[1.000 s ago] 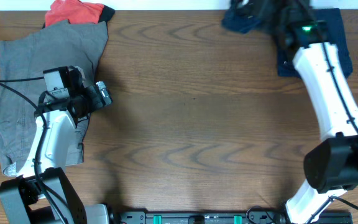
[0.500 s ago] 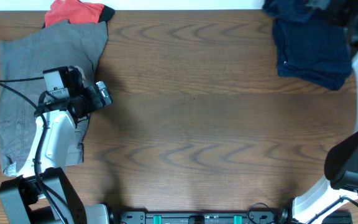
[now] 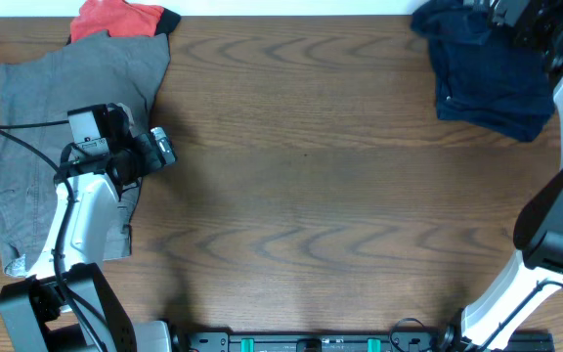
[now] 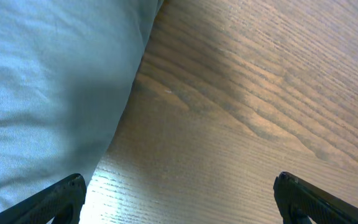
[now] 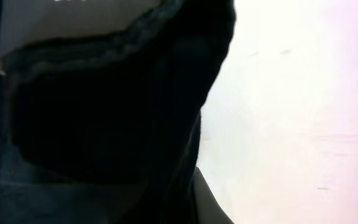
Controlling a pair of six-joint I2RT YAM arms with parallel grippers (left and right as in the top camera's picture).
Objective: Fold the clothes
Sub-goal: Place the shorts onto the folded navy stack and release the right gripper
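The navy-blue shorts [image 3: 487, 83] lie bunched at the back right corner, one end raised toward my right gripper [image 3: 509, 14] at the table's far edge. In the right wrist view dark cloth [image 5: 104, 124] fills the left half of the frame and hides the fingers, so the gripper looks shut on the shorts. Grey shorts [image 3: 37, 117] lie spread at the far left, with a red-orange garment [image 3: 115, 17] behind them. My left gripper [image 3: 161, 149] hovers open and empty at the grey shorts' right edge. The left wrist view shows its fingers [image 4: 179, 202] wide apart over bare wood beside the grey cloth [image 4: 42, 93].
The brown wooden table [image 3: 301, 196] spans the whole view. A black rail with green connectors [image 3: 311, 342] runs along the front edge between the two arm bases. A white wall [image 5: 303, 93] shows behind the table.
My right arm has swung from right of the back middle to the far right corner, dragging the bunched end of the navy shorts with it. The left arm has not moved.
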